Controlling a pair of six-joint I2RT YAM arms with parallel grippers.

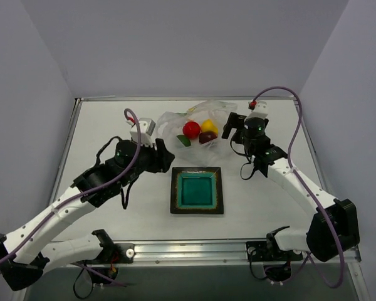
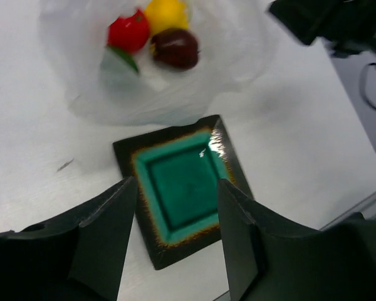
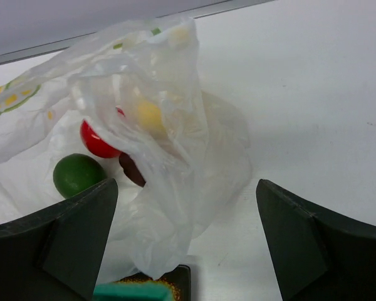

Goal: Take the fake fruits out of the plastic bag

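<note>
The translucent white plastic bag [image 1: 197,128] lies at the back middle of the table, its mouth open. Inside it sit the bright red round fruit [image 1: 191,130], the yellow fruit [image 1: 209,126], the dark red fruit [image 1: 207,137] and the green fruit [image 1: 184,141]. All show in the left wrist view: red [image 2: 128,31], yellow [image 2: 166,14], dark red [image 2: 174,48], green [image 2: 120,59]. My left gripper [image 1: 169,158] is open, left of the bag's front. My right gripper [image 1: 230,130] is open, right of the bag [image 3: 156,157], empty.
A square teal plate with a dark rim [image 1: 197,207] lies in front of the bag, near the table's middle; it also shows in the left wrist view [image 2: 128,150]. The table's metal frame runs along the near edge [image 1: 194,249].
</note>
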